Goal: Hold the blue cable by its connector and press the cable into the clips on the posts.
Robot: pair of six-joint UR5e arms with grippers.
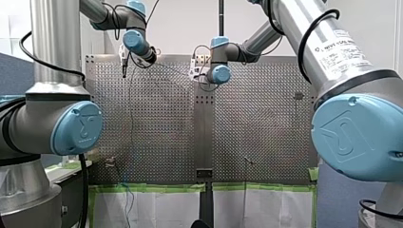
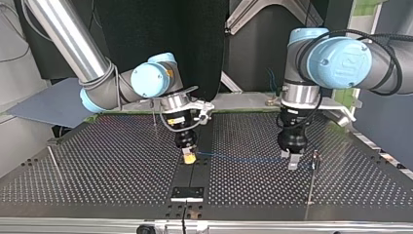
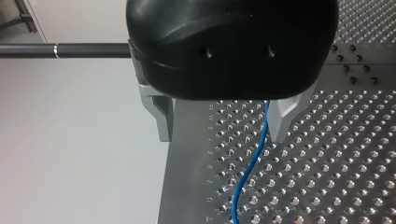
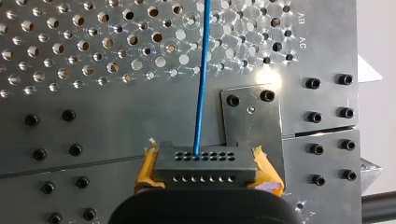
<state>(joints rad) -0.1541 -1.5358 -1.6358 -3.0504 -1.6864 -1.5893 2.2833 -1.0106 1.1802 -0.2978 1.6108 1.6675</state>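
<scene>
Your right gripper (image 2: 189, 156) is clamped on the connector (image 4: 205, 162), yellow pads (image 4: 267, 169) on either side. That anchors this end so the blue cable (image 4: 201, 93) runs fairly straight and low over the table (image 2: 97, 161) toward your left gripper (image 3: 223, 122). That one stands wide, the cable passing between its metal fingers (image 3: 282, 120) close against one, probably to guide the line down rather than grip it. Only the top view shows a thin post (image 2: 311, 183) just beside the left gripper, at that view's right, where the cable seems headed; whether it is seated there is too small to tell. Only the wrist views show each grip plainly
</scene>
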